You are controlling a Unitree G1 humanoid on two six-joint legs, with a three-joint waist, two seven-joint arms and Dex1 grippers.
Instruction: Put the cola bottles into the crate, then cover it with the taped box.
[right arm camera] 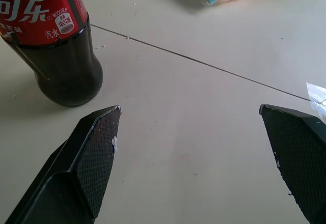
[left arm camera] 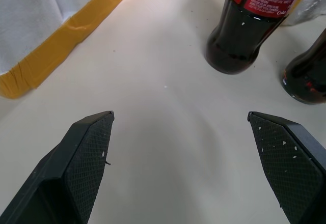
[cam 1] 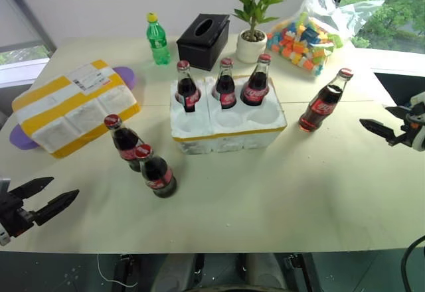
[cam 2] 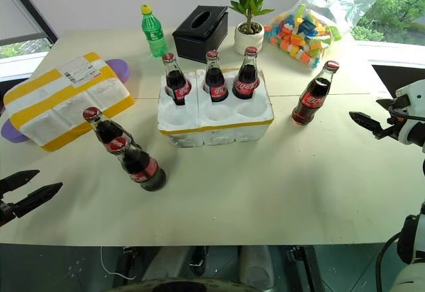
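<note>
Crate (cam 1: 229,129) sits mid-bench with three cola bottles (cam 1: 226,86) in its back wells; three wait outside. Both hands, left hand (cam 1: 41,199) and right hand (cam 2: 365,122), are spread wide, empty. Taped box (cam 1: 73,106) waits near the bench's left edge. Risk: clipping the paired bottles and toppling one.

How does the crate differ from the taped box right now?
The crate is open-topped with round wells, three holding cola bottles; the taped box is closed and holds nothing visible. The box bears a shipping label; the crate none. Both are white foam with yellow tape.
</note>
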